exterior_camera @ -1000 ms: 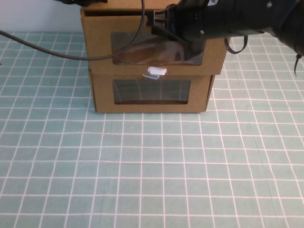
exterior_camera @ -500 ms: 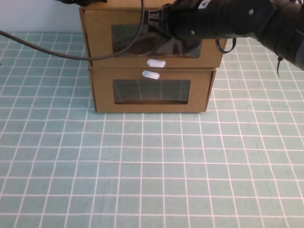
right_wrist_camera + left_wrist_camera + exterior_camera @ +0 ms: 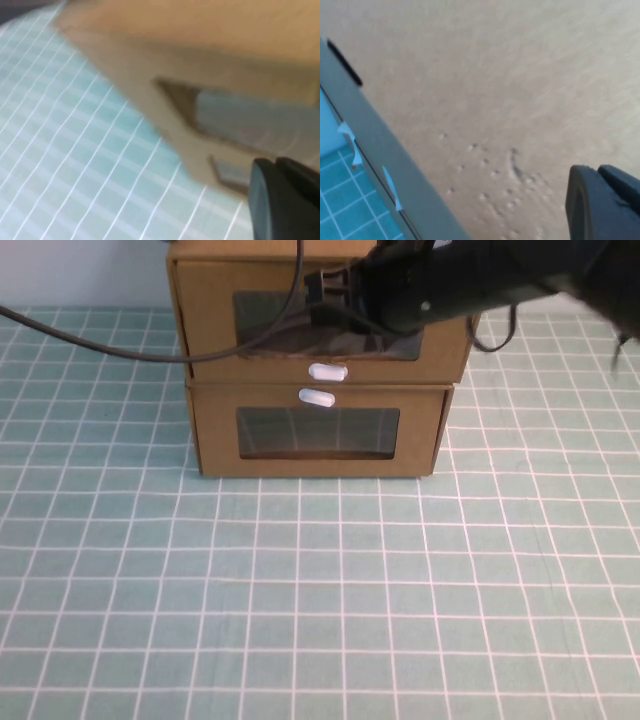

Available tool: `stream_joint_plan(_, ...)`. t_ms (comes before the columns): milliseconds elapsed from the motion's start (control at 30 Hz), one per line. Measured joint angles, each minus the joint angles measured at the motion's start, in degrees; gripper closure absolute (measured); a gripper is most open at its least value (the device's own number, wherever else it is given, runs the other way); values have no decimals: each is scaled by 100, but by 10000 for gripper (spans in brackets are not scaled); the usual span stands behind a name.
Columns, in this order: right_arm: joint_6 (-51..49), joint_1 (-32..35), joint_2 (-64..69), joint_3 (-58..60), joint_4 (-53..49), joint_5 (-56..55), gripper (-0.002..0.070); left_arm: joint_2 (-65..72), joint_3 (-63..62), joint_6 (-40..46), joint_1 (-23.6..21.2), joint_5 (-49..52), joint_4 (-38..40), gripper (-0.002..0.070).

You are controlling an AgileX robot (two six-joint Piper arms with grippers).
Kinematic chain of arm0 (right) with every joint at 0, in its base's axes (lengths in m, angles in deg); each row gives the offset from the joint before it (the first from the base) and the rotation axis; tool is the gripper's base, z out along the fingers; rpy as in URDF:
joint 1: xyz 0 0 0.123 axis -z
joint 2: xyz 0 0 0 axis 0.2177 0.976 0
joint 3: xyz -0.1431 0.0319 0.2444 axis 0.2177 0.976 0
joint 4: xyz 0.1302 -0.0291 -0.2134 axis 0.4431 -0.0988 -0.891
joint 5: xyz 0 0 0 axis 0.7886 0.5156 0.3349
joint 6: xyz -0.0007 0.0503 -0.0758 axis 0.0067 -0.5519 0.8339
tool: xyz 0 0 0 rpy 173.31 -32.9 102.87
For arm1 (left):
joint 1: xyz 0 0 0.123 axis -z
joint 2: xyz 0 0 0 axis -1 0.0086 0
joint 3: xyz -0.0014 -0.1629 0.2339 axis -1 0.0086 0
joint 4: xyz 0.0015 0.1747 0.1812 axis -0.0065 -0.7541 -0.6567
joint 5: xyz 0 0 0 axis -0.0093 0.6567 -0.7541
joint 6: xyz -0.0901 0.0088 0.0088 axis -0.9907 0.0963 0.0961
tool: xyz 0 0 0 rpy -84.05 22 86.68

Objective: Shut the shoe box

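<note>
The shoe box (image 3: 205,325), a brown corrugated-cardboard drawer-style box with a clear window and a small white tab (image 3: 327,371) below that window, sits stacked directly on a similar lower box (image 3: 215,435) whose own tab (image 3: 317,396) lies above its window; the two tabs are just apart, one over the other. Both boxes rest on a green grid-patterned mat (image 3: 300,590). The right gripper (image 3: 335,295) is at the shoe box's front window, reaching in from the box's right; whether its fingers are parted or closed cannot be told. The left gripper (image 3: 605,202) hovers close over a plain cardboard face; its finger state likewise cannot be told. A black cable (image 3: 120,350) crosses the shoe box's front.
</note>
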Motion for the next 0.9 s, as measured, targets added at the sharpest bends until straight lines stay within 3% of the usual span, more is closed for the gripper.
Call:
stream_joint_plan(367,-439,0,-1684,218,-923,1657,687,-1212,659,3,0,-67,-71,680)
stream_joint_plan(667,-553,0,-4588,2777,-1588,1706,687,-3850,3791,447,33,-1323,61,680)
stream_joint_plan(900,-953,0,-7008,5061,-1616,1107,687,-6182,6388,758,43,-2412,345,680)
